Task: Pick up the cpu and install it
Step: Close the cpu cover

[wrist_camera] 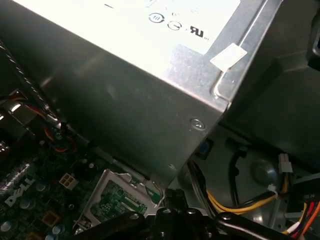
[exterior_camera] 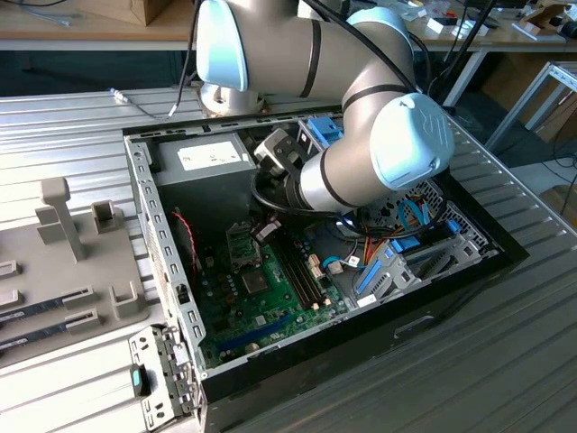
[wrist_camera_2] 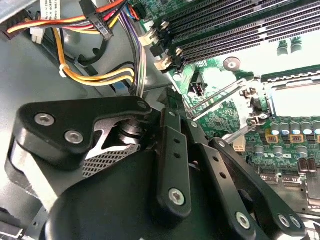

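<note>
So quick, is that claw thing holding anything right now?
Gripper: holding nothing; it hangs inside the computer case near the CPU socket.

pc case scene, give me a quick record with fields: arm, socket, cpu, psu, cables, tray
arm: reaches into the open case, wrist over the board
gripper: dark linkage low over the board near the socket in the second wrist view
socket: frame open, bright inside
cpu: cannot tell where it is
psu: grey box at the case's rear corner
cables: yellow, orange and red bundle beside the psu
tray: grey fixture outside the case, at the exterior view's left
</note>
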